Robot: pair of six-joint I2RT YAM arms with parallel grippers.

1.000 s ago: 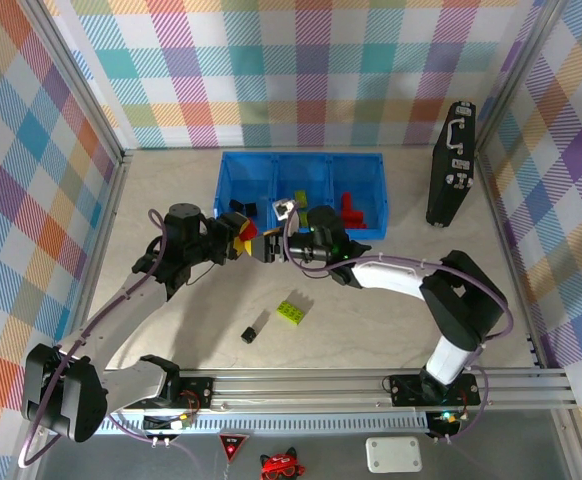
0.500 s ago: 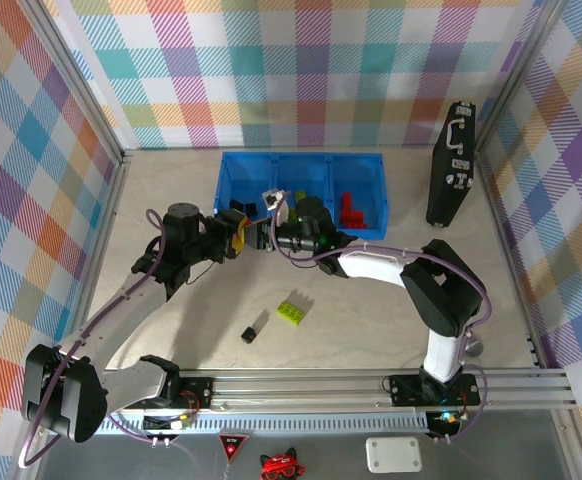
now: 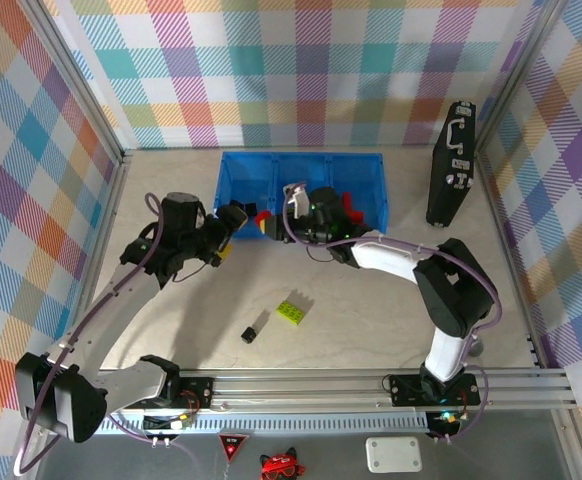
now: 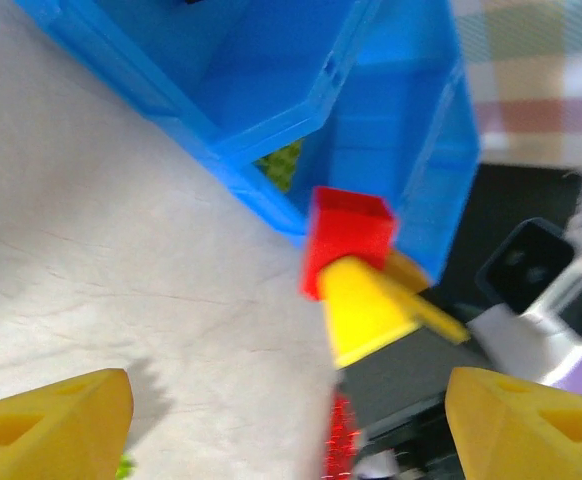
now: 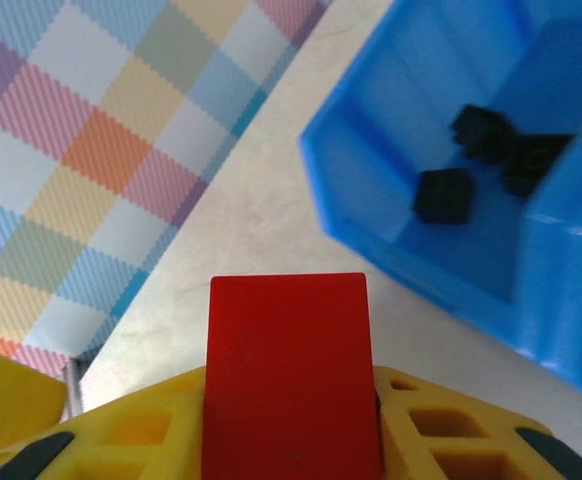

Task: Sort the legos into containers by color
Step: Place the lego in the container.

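A black case [image 3: 451, 160] stands right of the blue containers [image 3: 301, 157], 1 lime-green lego [image 3: 292, 312] and 1 black lego [image 3: 250, 334] lie on the surface [image 3: 371, 320], and the right end effector [image 3: 264, 220], stretched left along the containers' front wall, clamps a red lego [image 5: 287, 370] opposite the left end effector [image 3: 237, 216], whose fingers [image 4: 51, 420] stand released, wide apart.

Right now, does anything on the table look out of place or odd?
Nothing looks damaged, but a lime-green brick and a black brick lie loose on the table, apart from the blue bin. The right hand grips a red brick.
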